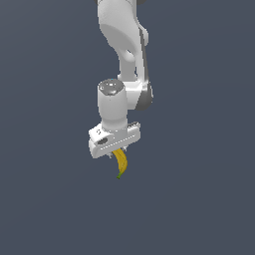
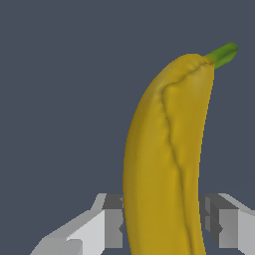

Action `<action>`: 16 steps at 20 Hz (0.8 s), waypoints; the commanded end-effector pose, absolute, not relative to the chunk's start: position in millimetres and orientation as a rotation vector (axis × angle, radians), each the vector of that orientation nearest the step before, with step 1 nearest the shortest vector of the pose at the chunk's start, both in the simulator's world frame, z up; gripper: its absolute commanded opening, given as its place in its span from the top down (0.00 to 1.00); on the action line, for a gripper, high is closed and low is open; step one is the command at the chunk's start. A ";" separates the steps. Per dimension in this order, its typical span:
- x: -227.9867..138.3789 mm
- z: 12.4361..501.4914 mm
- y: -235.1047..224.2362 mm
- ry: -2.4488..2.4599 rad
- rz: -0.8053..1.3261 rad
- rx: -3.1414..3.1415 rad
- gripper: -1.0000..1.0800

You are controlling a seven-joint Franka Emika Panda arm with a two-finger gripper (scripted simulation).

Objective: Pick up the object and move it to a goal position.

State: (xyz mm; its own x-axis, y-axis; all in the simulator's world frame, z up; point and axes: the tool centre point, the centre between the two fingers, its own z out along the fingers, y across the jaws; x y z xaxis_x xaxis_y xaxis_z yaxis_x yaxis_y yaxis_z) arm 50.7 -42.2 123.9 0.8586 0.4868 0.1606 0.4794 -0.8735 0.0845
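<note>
Two grey finger pads (image 2: 112, 224) sat tight against either side of one banana (image 2: 164, 159), so the gripper (image 1: 116, 150) was closed on it w/ the fruit pinched between. Banana: yellow, curved, a ridge running lengthwise, green stem tip (image 2: 222, 54) at the far end. In the exterior view it hung below the gripper, stem end lowest, prob. clear of any surface, though the plain dark background made that hard to judge. One white Panda arm (image 1: 124, 45) above. No writing seen.

Even, soft light; sharp, shadowless, slightly pixelated renders.
</note>
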 end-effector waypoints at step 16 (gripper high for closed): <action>88.4 373.0 -154.2 0.795 0.854 2.783 1.00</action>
State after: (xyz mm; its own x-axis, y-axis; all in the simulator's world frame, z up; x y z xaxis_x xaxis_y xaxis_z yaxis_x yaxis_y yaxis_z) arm 88.6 -146.1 352.6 0.7201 0.5161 0.4637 0.4535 -0.8559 0.2483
